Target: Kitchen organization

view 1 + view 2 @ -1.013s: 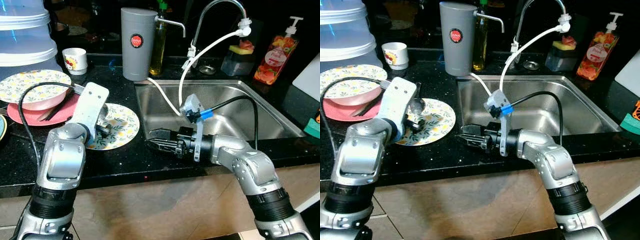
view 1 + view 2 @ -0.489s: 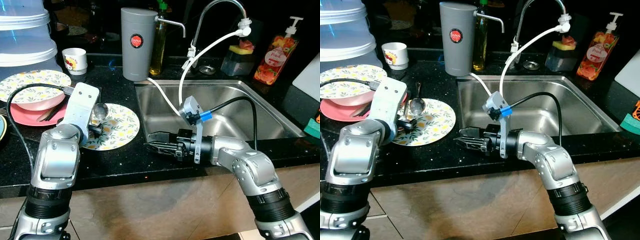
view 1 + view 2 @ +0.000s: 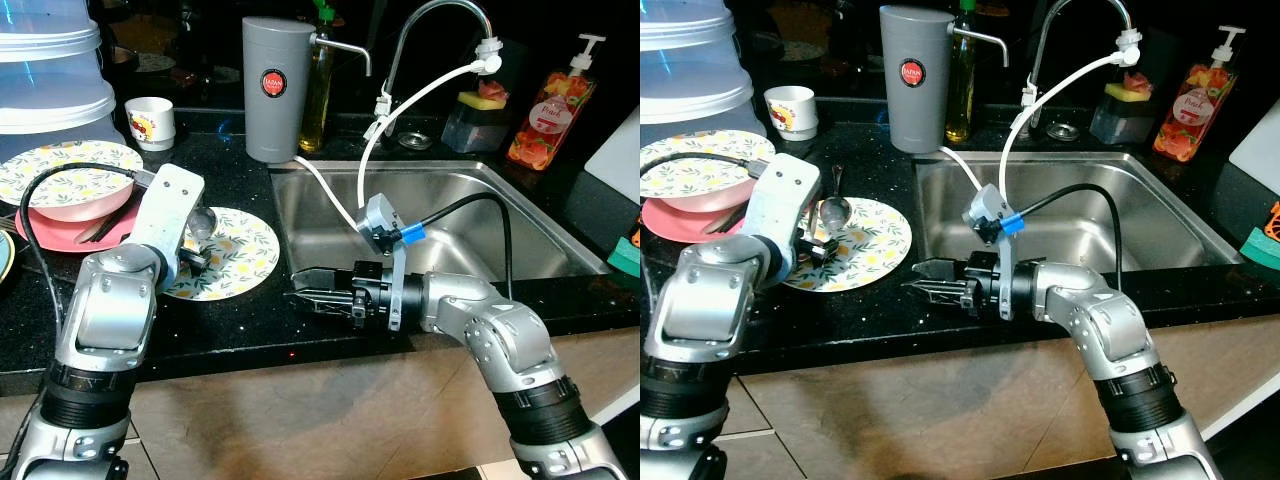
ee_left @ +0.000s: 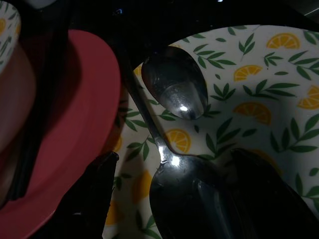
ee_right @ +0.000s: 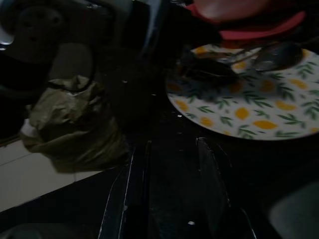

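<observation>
A lemon-patterned plate (image 3: 245, 250) lies on the black counter left of the sink, with two metal spoons on it. One spoon (image 4: 174, 89) lies apart from the gripper. The bowl of the other spoon (image 4: 189, 199) sits between the fingers (image 4: 94, 194) of my left gripper (image 3: 197, 258), which is open and low over the plate's left side. My right gripper (image 3: 300, 292) hovers over the counter's front edge right of the plate, pointing left. Its fingers (image 5: 137, 184) are open with nothing between them.
A pink plate (image 3: 55, 232) with a bowl and chopsticks sits left of the lemon plate. Behind are a cup (image 3: 150, 120), grey jug (image 3: 275, 85), oil bottle (image 3: 318, 90) and faucet (image 3: 440, 20). The steel sink (image 3: 450, 215) lies to the right, with a soap bottle (image 3: 548, 100) behind it.
My left arm has hardly moved. The right gripper has crept a little to the left along the counter edge.
</observation>
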